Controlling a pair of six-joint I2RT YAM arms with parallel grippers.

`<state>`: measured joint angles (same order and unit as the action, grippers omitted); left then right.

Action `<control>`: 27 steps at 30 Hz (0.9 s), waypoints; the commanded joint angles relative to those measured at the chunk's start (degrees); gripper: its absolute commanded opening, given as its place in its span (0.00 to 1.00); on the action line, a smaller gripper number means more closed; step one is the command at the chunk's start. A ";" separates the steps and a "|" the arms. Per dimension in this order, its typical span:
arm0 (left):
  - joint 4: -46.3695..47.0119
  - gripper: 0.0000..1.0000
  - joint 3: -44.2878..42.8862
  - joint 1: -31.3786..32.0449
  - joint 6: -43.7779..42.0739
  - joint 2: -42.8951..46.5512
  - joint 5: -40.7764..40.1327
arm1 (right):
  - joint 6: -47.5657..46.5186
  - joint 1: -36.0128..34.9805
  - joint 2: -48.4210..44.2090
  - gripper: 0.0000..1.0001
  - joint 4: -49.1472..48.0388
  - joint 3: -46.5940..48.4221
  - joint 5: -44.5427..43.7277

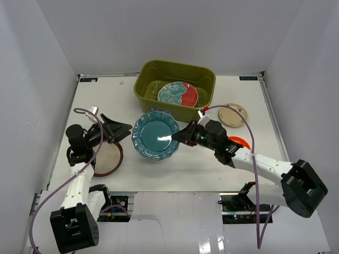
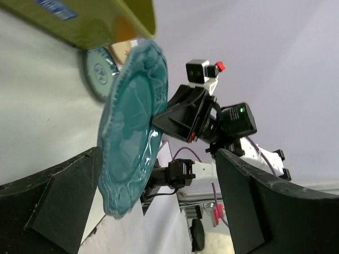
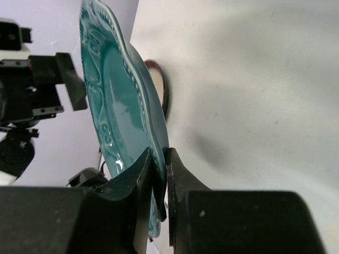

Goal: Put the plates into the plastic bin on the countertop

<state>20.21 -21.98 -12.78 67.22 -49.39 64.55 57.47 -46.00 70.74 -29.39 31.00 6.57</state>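
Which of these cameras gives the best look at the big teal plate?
The top external view: the teal plate shows nearly its whole face and scalloped rim there. The left wrist view catches the plate tilted and foreshortened; the right wrist view sees the plate nearly edge-on, rim pinched between the right fingers.

Teal scalloped plate: before the plastic bin, right rim pinched by right gripper.
Left gripper: jaws spread, beside plate's left rim.
Bin contents: red-and-teal floral plate.
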 commanded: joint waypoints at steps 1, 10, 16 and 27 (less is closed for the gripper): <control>-4.43 0.98 -6.40 1.26 -6.47 0.43 2.60 | -4.91 4.32 -6.67 0.08 2.47 13.36 -2.44; -15.81 0.98 -8.61 4.95 -19.40 -2.56 -4.52 | -7.19 19.01 5.09 0.08 12.86 35.42 2.40; -17.65 0.98 -9.92 14.24 -26.07 -3.70 -6.54 | -11.58 21.12 21.44 0.08 17.42 51.15 -0.14; -28.20 0.98 -16.78 27.98 -39.80 -4.32 -18.67 | -16.25 22.44 38.06 0.08 23.32 63.65 -4.28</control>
<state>-4.91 -36.75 14.24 32.69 -54.89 50.06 41.01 -24.03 111.04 2.33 88.36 2.94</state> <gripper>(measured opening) 0.976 0.169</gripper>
